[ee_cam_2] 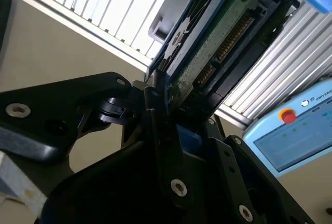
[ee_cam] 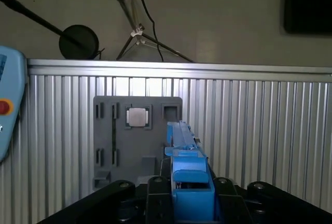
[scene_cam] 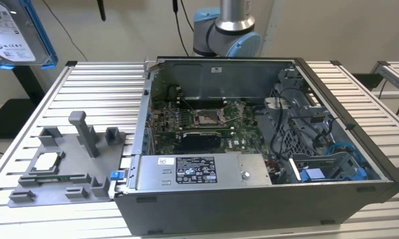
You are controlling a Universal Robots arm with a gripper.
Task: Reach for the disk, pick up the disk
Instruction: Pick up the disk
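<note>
One slatted aluminium table [scene_cam: 99, 79] carries the whole scene; on it stands the open computer case [scene_cam: 252, 209], and just beside the case, toward the exterior view's left, lies the grey fixture tray [scene_cam: 76, 167]. The disk [scene_cam: 16, 35] rests on none of these; it hangs in the air at the exterior view's upper left, white label facing out, blue frame along its edges. In the first wrist view my gripper [ee_cam: 189, 190] is pinching it, jaws pressed against the blue frame at one end, and the drive stands edge-on away from me with the tray beyond it; the second wrist view shows its green circuit board and connector bare. Smallest is the square silver chip [scene_cam: 48, 162], seated in the tray.

I judge the hold to be the weak point. I grip one short end only, and by plastic, so most of the drive's weight hangs out past my jaws; a jerk or a quick swing could make it pivot or slide free, and it would fall onto the metal slats or the tray, perhaps striking the chip. The frame might also flex and loosen the pinch. The exposed board could scrape if it brushes the case wall or the teach pendant [ee_cam_2: 290, 136].
</note>
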